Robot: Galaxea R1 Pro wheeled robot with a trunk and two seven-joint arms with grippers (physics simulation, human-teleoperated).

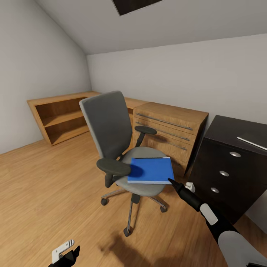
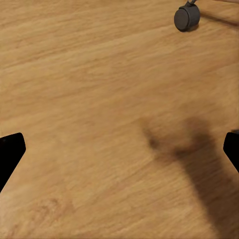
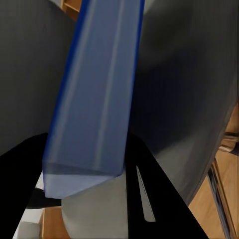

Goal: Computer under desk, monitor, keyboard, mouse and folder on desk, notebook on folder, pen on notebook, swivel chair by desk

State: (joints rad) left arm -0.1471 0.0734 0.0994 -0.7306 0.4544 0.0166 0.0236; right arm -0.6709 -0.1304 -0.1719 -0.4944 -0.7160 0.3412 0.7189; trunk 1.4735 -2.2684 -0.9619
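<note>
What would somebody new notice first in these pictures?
Probably the bright blue folder held just above the seat of the grey swivel chair in the middle of the wooden floor. The right pincer grips the folder's near corner, its fingers on either side of the edge. At right stands the black chest with silver-knobbed drawers.

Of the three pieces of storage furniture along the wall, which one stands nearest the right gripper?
The black chest of drawers with round silver knobs, just beside the right gripper. The light wooden drawer unit sits behind the swivel chair, and the open wooden shelf stands farthest away.
</note>
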